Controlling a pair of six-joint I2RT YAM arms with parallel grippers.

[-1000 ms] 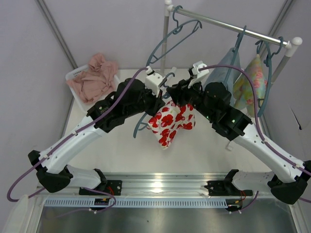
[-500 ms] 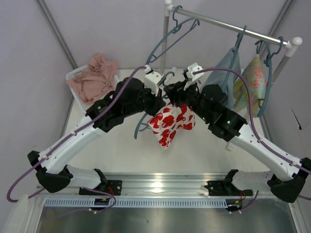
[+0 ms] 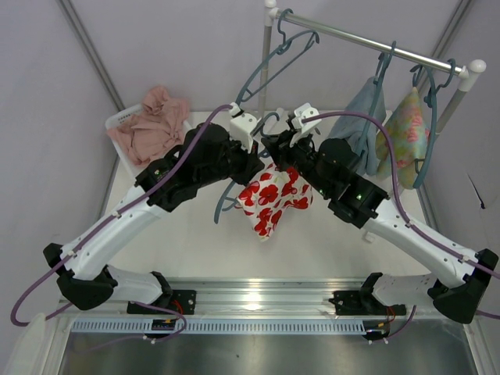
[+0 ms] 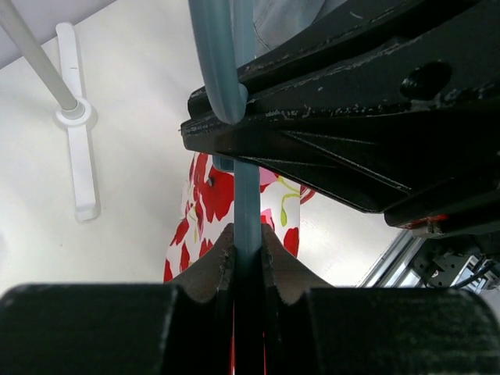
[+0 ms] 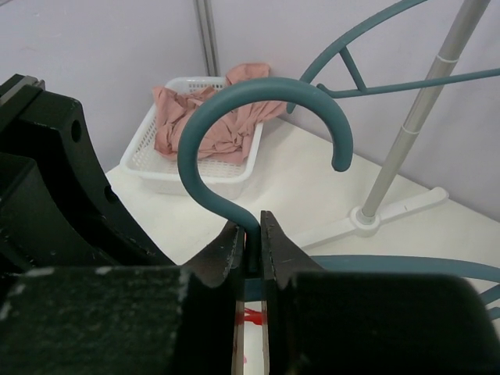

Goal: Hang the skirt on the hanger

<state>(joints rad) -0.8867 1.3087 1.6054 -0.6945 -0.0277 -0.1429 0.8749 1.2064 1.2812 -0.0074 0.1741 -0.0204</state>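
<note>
The teal hanger (image 3: pixel 223 205) is held above the table between both arms, its hook (image 3: pixel 269 122) pointing up. The red-flowered white skirt (image 3: pixel 273 199) hangs from it under the grippers. My left gripper (image 3: pixel 251 162) is shut on a straight bar of the hanger (image 4: pixel 247 195), with the skirt (image 4: pixel 209 195) showing below. My right gripper (image 3: pixel 275 145) is shut on the neck of the hanger just under the hook (image 5: pixel 258 98); the fingertips (image 5: pixel 233 244) pinch the stem.
A white basket (image 3: pixel 117 121) with dusty-pink cloth (image 3: pixel 156 125) stands at the back left. The rack's rail (image 3: pixel 375 43) carries an empty teal hanger (image 3: pixel 273 66), a grey-blue garment (image 3: pixel 363 117) and a pale green flowered one (image 3: pixel 410 129). The rack's pole (image 5: pixel 414 125) stands close behind.
My right arm has swung left and a little back, with the hook in its jaws. The left gripper, hanger and skirt have barely moved.
</note>
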